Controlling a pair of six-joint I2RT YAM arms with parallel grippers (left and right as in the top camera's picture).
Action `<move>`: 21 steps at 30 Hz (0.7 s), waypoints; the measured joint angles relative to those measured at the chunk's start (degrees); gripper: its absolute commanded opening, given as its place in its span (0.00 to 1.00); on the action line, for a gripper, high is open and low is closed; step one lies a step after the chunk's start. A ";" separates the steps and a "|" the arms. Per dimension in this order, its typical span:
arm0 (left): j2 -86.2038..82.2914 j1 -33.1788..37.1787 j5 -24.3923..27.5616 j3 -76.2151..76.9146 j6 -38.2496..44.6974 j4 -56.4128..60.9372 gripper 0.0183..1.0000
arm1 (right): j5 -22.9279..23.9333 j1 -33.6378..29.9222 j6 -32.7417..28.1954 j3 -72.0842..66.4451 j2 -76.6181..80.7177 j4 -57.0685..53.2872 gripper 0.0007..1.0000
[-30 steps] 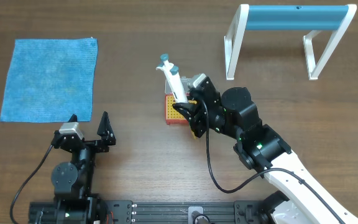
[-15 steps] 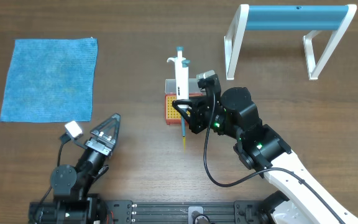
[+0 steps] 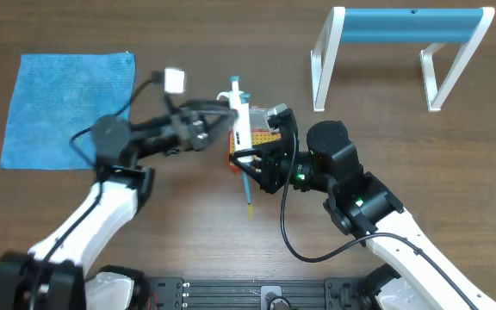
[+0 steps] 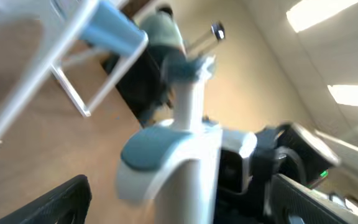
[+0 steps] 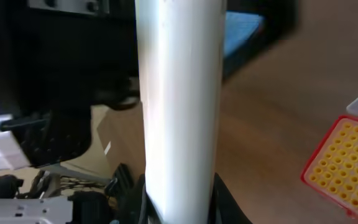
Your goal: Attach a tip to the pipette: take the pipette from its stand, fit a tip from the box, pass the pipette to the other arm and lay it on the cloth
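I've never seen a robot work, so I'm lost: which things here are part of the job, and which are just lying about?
Part of the job:
pipette with its tip, held by the right gripper
left gripper, open near it
tip box
blue cloth
pipette stand

Just there:
wooden table
black cable

Wooden table: brown, matte, with the grain running side to side in the top view. A black slotted rail runs along the table's near edge, at the bottom of the top view. The left wrist view is tilted up into the room and shows a beige panelled ceiling. It has one bright rectangular ceiling light in the upper corner and a second light below it at the frame edge. The same wood surface appears in the right wrist view, blurred.
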 measured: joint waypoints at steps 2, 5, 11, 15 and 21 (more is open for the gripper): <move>3.43 -3.76 1.64 0.37 0.24 3.61 0.88 | -2.49 0.00 0.83 0.02 0.00 0.00 0.08; 4.22 -4.48 2.40 0.68 0.48 4.28 0.01 | -5.05 0.00 1.07 0.02 0.00 0.02 0.08; 4.28 -3.54 -1.14 1.92 0.24 -7.56 0.01 | -4.81 -0.15 0.37 0.04 -0.04 -1.22 0.82; 4.79 1.16 -18.03 2.34 3.69 -51.52 0.01 | 4.02 -8.79 -4.13 0.48 -0.90 -28.26 0.82; 10.14 26.12 -38.42 40.92 45.51 -125.52 0.01 | 7.58 -16.13 -6.95 0.33 -9.07 -29.24 0.82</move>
